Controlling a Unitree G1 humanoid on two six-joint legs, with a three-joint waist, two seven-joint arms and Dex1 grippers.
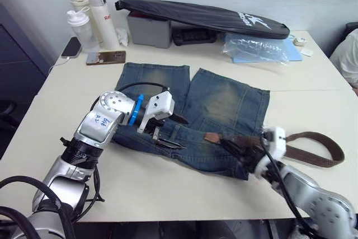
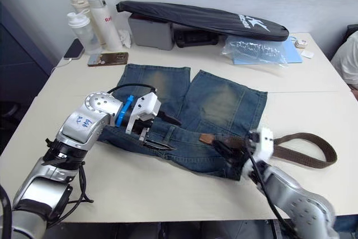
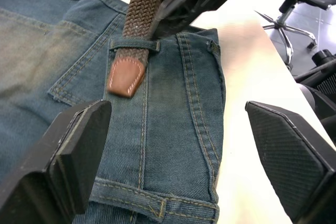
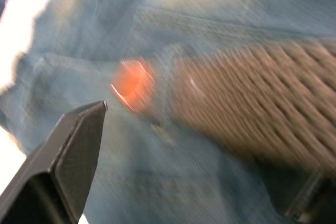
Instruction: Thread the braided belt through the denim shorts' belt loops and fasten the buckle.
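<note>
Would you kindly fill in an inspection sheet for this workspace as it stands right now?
Surface: pale table, bare along its near edge.
Job's things: denim shorts lie flat; the braided belt trails off their right side, and its tan tip has passed under one belt loop. Buckle: not made out.
Clutter: bottles, phones, a grey box, a black bag and a plastic bag along the far edge.
Hands: left hand open over the waistband; right hand at the belt, grip unclear.
Cables: black cables on the left arm.
Surroundings: pale wall; office chair; a person's sleeve at right.
</note>
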